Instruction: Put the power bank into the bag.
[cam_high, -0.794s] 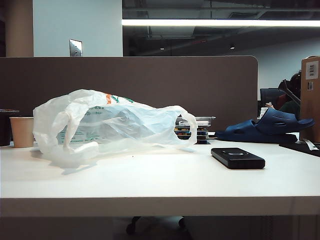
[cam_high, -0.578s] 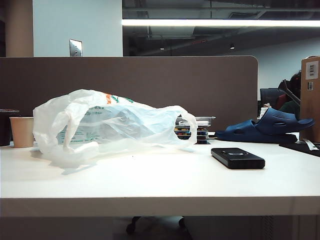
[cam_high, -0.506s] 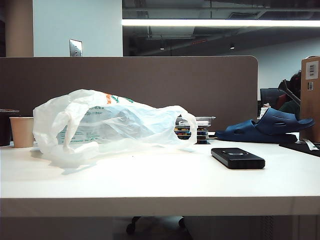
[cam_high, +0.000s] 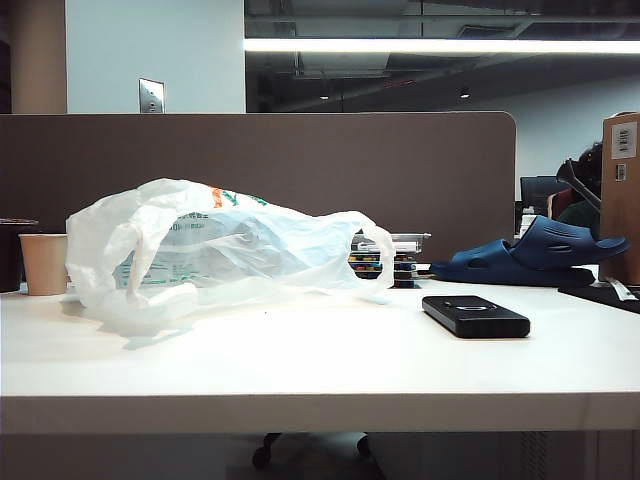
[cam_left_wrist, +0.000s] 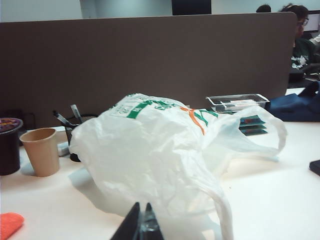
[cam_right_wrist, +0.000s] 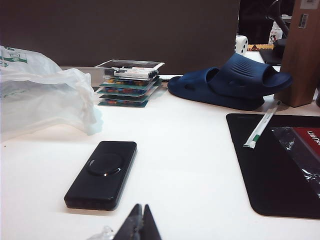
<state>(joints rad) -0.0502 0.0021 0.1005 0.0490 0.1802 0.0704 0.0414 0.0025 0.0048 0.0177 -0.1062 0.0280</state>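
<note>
Tabletop: a plain white tabletop (cam_high: 330, 365) fills the lower half of the exterior view, with a grey-brown partition behind it.
Bag: the large crinkly translucent white plastic carrier bag with green and orange print (cam_high: 215, 250) lies slumped on its side at left centre of the exterior view, one loop handle reaching toward the middle.
Power bank: the flat black rectangular power bank with rounded corners (cam_high: 475, 316) lies flat on the tabletop at right centre, well apart from the bag and outside it; its glossy round mark faces up (cam_right_wrist: 103, 172).
Left claw: the left claw (cam_left_wrist: 140, 227) shows only as dark fingertips pressed together at the bottom edge of the left wrist view, just before the bag (cam_left_wrist: 160, 155), holding nothing.
Right claw: the right claw (cam_right_wrist: 138, 225) is likewise closed tight and empty, its tips near the power bank's near end.
Other items: a beige paper cup (cam_high: 44, 263) at far left; a dark blue rubber slipper (cam_high: 530, 255) at right rear; a black mat (cam_right_wrist: 277, 165) beside the power bank.
</note>
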